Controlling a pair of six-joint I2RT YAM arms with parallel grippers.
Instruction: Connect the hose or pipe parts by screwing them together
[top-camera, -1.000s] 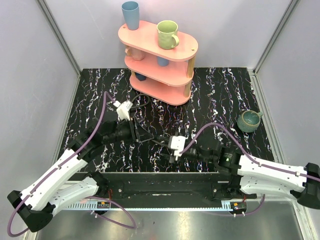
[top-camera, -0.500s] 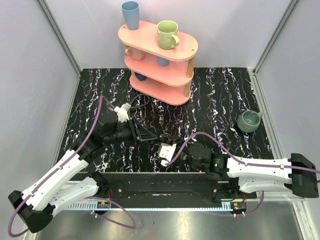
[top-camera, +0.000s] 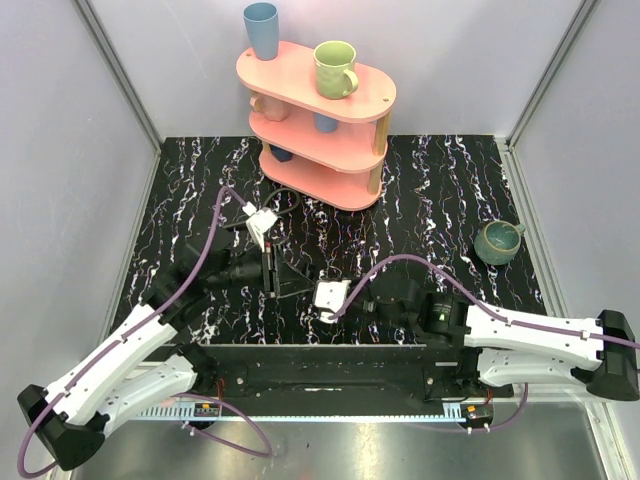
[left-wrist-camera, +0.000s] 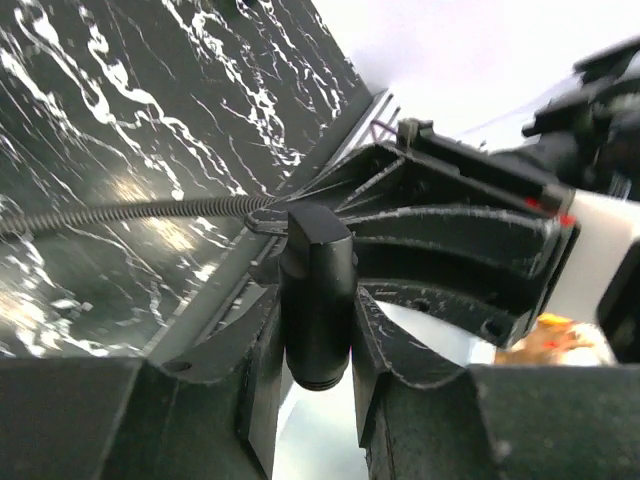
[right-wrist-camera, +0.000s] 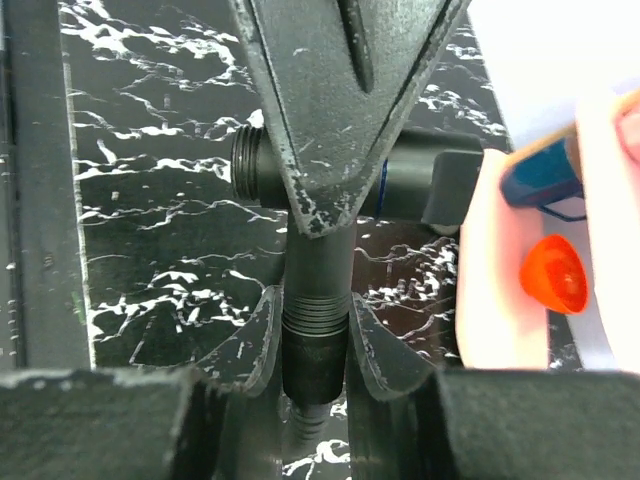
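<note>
In the left wrist view my left gripper (left-wrist-camera: 316, 345) is shut on a black cylindrical hose end (left-wrist-camera: 317, 290). Its ribbed hose (left-wrist-camera: 130, 212) trails off to the left over the marbled surface. The right wrist view shows my right gripper (right-wrist-camera: 315, 345) shut on a second black hose end (right-wrist-camera: 316, 335) with a threaded collar. That end points up at a left finger (right-wrist-camera: 335, 110) and the other fitting (right-wrist-camera: 400, 180), which lies crosswise. From above, the left gripper (top-camera: 288, 278) and right gripper (top-camera: 352, 302) meet at the table's front middle. A hose loop (top-camera: 284, 196) lies by the shelf.
A pink three-tier shelf (top-camera: 345, 170) stands at the back, carrying a green mug (top-camera: 335, 68), a blue cup (top-camera: 262, 30) and more cups. A teal mug (top-camera: 497, 242) sits at the right. A black rail (top-camera: 310, 362) runs along the front edge, and grey walls close both sides.
The right gripper has closed onto its hose end and shifted left toward the left gripper. The left gripper has turned a little while keeping hold of its hose end.
</note>
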